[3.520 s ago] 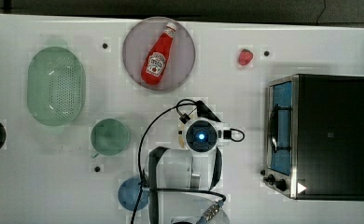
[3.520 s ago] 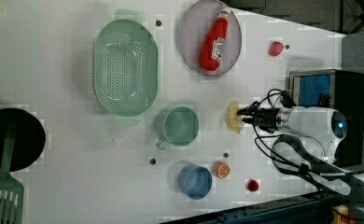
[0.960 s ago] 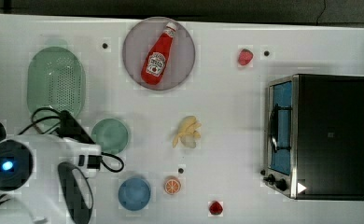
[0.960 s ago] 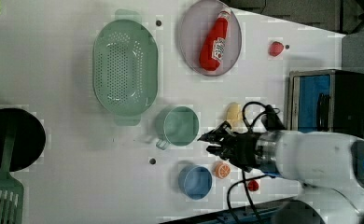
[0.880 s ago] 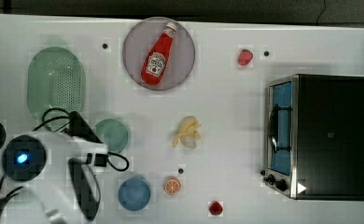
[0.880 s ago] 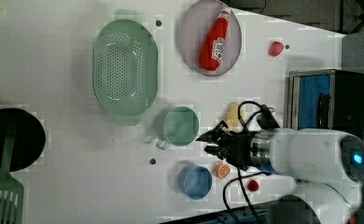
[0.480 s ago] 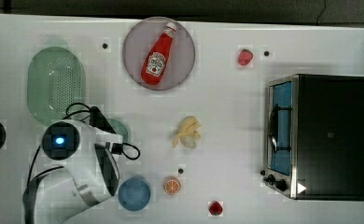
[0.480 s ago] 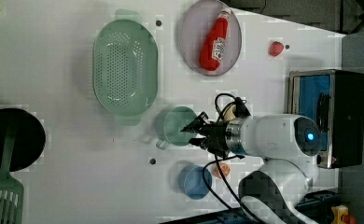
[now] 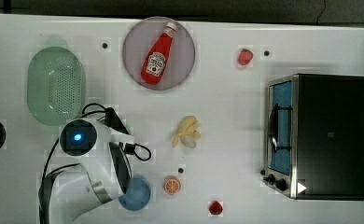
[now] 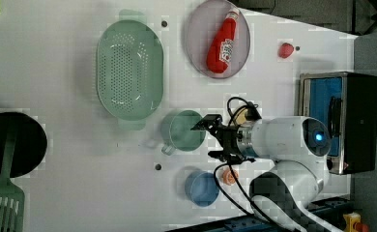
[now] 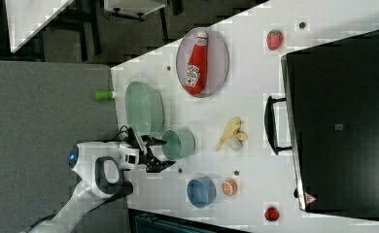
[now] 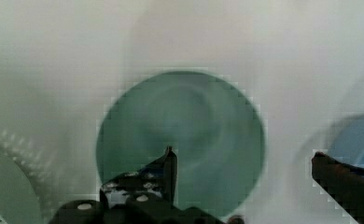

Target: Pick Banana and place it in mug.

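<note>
Three cameras look down on one white table [image 9: 227, 107]; the wrist camera hangs close above the mug [image 12: 180, 140].

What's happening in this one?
A robot arm has its gripper hanging open over the green mug, with nothing between its fingers. The mug looks empty. The banana lies on the white table, apart from the mug and between it and the toaster oven. So the banana is not in the mug.

In the top view the arm [image 9: 84, 158] covers the mug and part of the blue bowl [image 9: 138, 193]. The wrist view blurs the mug [image 12: 203, 126]; the picture's edge cuts off the colander [image 12: 3, 186].
</note>
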You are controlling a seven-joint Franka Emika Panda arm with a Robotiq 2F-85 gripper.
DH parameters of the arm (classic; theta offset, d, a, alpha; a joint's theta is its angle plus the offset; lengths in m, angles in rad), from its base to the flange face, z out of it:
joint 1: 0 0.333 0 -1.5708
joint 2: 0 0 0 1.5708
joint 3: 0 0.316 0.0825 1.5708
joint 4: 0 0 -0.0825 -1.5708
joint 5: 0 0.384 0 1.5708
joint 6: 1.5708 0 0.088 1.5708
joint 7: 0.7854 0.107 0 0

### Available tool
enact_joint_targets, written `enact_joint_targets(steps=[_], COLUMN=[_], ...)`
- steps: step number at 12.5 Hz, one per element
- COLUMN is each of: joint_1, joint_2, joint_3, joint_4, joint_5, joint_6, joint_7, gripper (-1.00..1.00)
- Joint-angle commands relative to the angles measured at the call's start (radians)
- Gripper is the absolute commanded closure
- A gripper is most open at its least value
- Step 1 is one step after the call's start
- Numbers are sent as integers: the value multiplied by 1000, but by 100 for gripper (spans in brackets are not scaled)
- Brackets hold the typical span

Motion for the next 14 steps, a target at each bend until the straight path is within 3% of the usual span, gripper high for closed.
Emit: enact_joint_targets(steps=[1,5,7,14], joint_1=[18,2,-3,-11], joint_2=[-129,-314,-372,-410], joint_3=[-7,-87,-167,-478], joint_4=[62,151,225,470], joint_5=[25,25,26,12], joint_6=[-39,-338,-481,-753], joint_7=[35,3,-132,-413], gripper=[-100,-100,-100,-100])
